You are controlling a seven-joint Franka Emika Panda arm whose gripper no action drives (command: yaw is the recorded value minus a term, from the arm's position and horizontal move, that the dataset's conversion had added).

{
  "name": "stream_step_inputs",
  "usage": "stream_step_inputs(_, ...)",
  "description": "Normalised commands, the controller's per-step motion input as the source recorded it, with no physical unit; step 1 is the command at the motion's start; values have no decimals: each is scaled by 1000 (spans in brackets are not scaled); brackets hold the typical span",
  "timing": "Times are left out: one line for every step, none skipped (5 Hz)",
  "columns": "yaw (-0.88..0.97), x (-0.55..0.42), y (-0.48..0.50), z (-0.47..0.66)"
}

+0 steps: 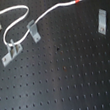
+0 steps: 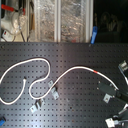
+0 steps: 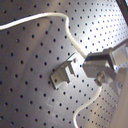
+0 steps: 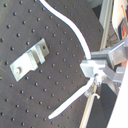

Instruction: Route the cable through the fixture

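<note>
Second exterior view shows the cable (image 2: 42,62) lying in loose curves across the black perforated table (image 2: 75,112), its red tape band (image 2: 96,73) near the end that runs toward the arm at the second exterior view's right. Three small metal brackets stand on the table in the first exterior view: one (image 1: 33,30) just beside the cable's loop, a flatter one (image 1: 11,51) in front of it, and a third (image 1: 101,21) well apart near the banded end.

Both wrist views put the pincer (image 4: 97,75) well above the table, its fingers (image 4: 95,67) closed around the white cable, which passes between them and trails out beyond. The grip looks firm, though I cannot tell how tightly it pinches.

Judging from this, the step in hand is carrying the held end toward a bracket (image 3: 64,72). Doing it well means keeping the cable low and taut, lining it up with the bracket's slot, and moving slowly so the slack loop does not snag or drag the other brackets.
</note>
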Motion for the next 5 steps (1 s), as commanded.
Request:
stream_step_inputs(0, -18, 5, 0)
stream_step_inputs(-100, -227, -67, 171)
stream_step_inputs(-71, -250, -109, 271)
stream_step_inputs(-54, -236, -116, 275)
stream_step_inputs(0, -257, -104, 243)
